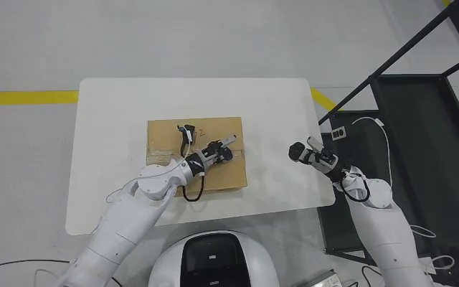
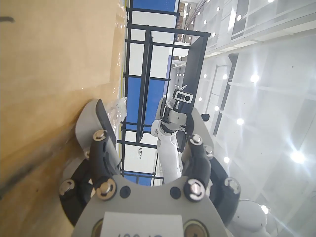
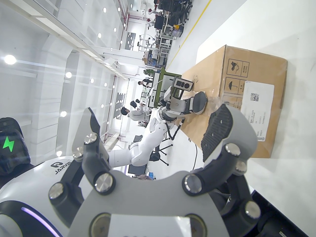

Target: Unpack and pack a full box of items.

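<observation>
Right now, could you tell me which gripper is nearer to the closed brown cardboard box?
Left. The left gripper is over the top of the closed brown cardboard box; the right gripper hangs open off to the box's side, apart from it.

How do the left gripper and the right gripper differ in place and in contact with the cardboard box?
Place: the left gripper is over the top of the cardboard box, by its taped seam; the right gripper is beside the box, over the white table.
Contact: the left gripper seems to rest one finger on the box; the right gripper touches nothing.
Shared: both are open and empty.
</observation>
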Robot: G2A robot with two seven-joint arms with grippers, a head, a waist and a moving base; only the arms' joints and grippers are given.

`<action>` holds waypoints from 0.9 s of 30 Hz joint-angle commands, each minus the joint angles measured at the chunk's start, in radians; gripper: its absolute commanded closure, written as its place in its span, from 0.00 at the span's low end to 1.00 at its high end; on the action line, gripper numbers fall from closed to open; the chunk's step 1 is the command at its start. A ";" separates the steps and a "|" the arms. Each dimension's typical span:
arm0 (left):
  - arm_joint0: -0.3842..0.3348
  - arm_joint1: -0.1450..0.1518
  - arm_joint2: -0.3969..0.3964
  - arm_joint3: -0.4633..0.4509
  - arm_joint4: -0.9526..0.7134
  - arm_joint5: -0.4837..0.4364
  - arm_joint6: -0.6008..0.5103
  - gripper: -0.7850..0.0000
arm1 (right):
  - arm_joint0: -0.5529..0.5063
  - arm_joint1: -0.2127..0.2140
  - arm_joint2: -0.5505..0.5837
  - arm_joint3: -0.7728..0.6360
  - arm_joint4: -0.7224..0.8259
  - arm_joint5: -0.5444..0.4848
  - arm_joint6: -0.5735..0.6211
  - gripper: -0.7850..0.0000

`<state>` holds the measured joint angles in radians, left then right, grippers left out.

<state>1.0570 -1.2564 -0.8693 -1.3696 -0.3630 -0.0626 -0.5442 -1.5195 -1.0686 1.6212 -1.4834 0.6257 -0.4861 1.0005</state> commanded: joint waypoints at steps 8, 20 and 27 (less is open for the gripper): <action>0.048 0.010 -0.079 -0.075 -0.107 -0.021 -0.077 0.00 | 0.001 0.001 -0.010 -0.030 -0.006 0.008 0.016 0.00; 0.239 0.083 -0.397 -0.289 -0.032 0.001 -0.110 0.00 | 0.103 -0.005 -0.105 -0.023 0.014 0.053 0.117 0.00; 0.341 0.121 -0.597 -0.364 0.021 0.017 -0.193 0.00 | 0.210 -0.015 -0.217 -0.013 -0.023 0.116 0.171 0.00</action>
<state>1.3882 -1.1397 -1.4379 -1.7279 -0.3501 -0.0489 -0.7206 -1.3231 -1.0824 1.4188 -1.4978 0.6067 -0.3749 1.1690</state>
